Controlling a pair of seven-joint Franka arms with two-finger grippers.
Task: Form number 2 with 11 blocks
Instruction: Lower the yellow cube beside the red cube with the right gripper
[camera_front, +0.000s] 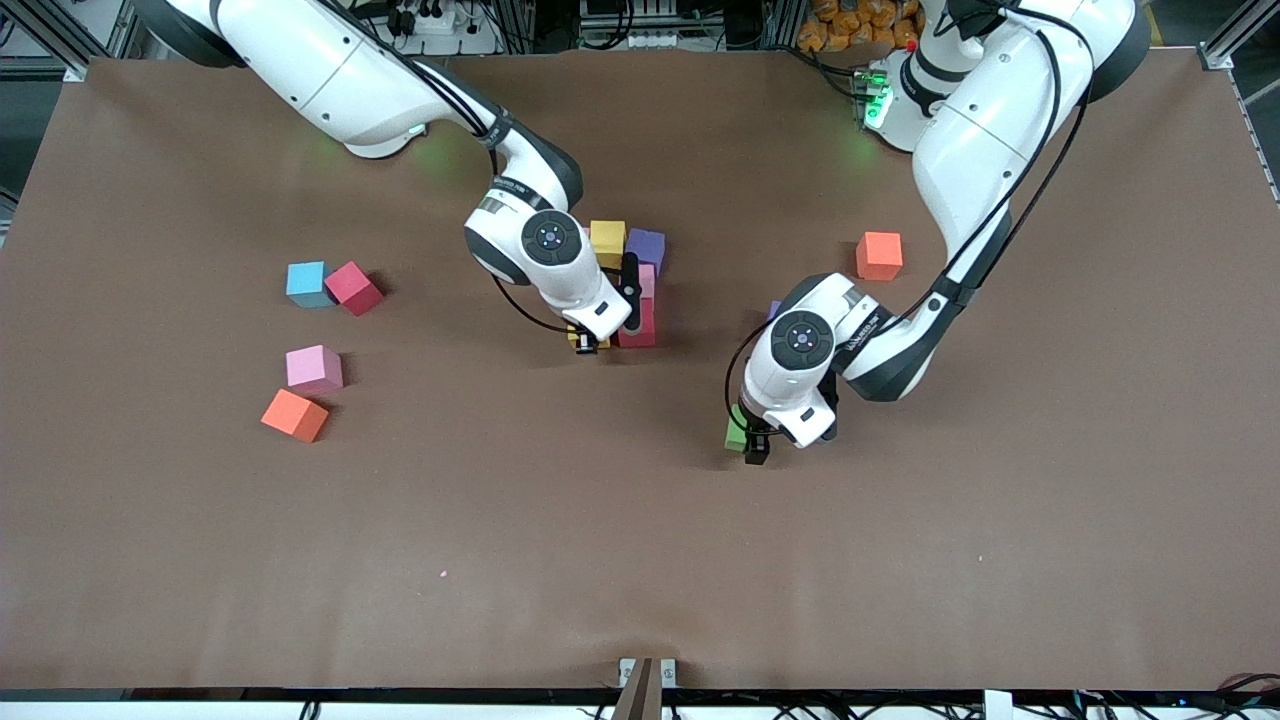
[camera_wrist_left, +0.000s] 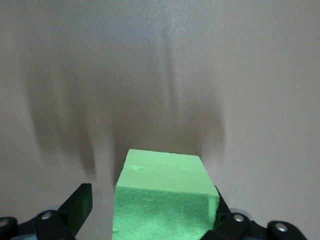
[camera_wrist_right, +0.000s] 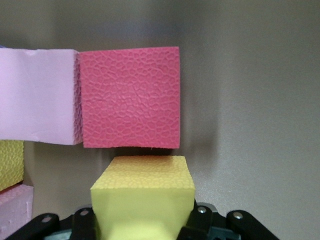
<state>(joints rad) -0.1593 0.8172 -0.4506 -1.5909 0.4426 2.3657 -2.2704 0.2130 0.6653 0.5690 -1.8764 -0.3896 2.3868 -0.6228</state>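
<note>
Beside the red cube (camera_wrist_right: 130, 97) of the unfinished number 2 (camera_front: 628, 285), the right gripper (camera_front: 588, 343) holds a yellow cube (camera_wrist_right: 142, 200) clamped between its fingers. A good placement, I judge, sets it flush against the red cube, edges aligned, without nudging the pink cube (camera_wrist_right: 37, 95) beside the red cube. Well away from the red cube, toward the left arm's end, the left gripper (camera_front: 752, 440) straddles a green cube (camera_wrist_left: 165, 197) with jaws wide.

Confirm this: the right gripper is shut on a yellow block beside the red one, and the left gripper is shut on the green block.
One thing is wrong: the left gripper is open around the green block, one finger clear of it, as the left wrist view shows. The right gripper is indeed shut on the yellow block beside the red block.
</note>
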